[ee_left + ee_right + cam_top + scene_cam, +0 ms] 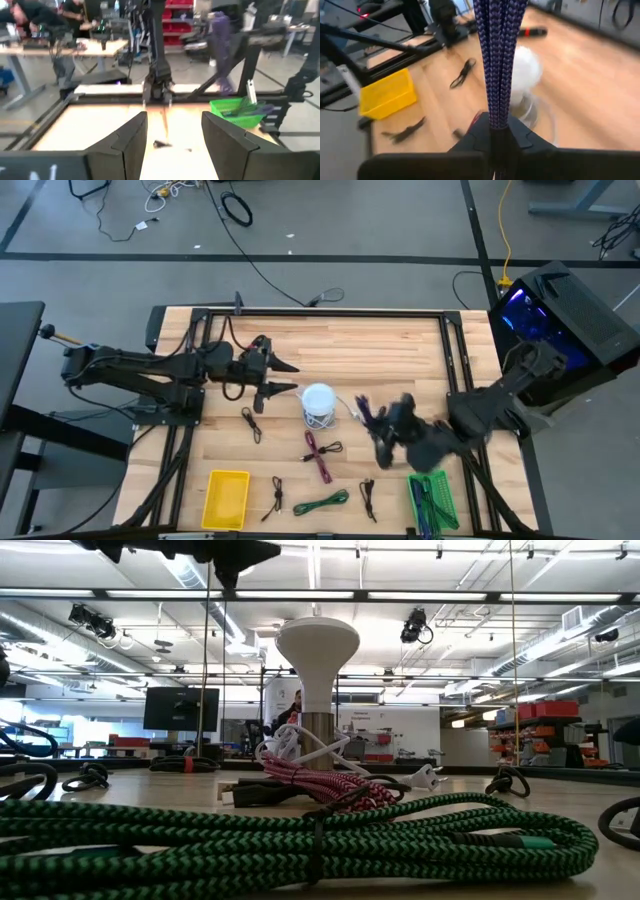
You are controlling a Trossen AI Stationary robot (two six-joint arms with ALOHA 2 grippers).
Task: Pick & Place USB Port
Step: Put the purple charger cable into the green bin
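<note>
White mushroom-shaped lamp (318, 402) upright mid-desk, white cord coiled at base. Wooden desk (400, 350) inside black frame. Black computer tower (560, 320) with blue-purple glow beside desk's right edge. Loose cables (237, 208) on grey floor. Ceiling strip lights (420, 595) across room behind.

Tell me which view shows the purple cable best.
Right wrist view: the purple cable runs up the middle of the frame, clamped in the right gripper. High view shows it blurred beside the gripper. Left wrist view shows a distant purple blur. Low view misses it.
</note>
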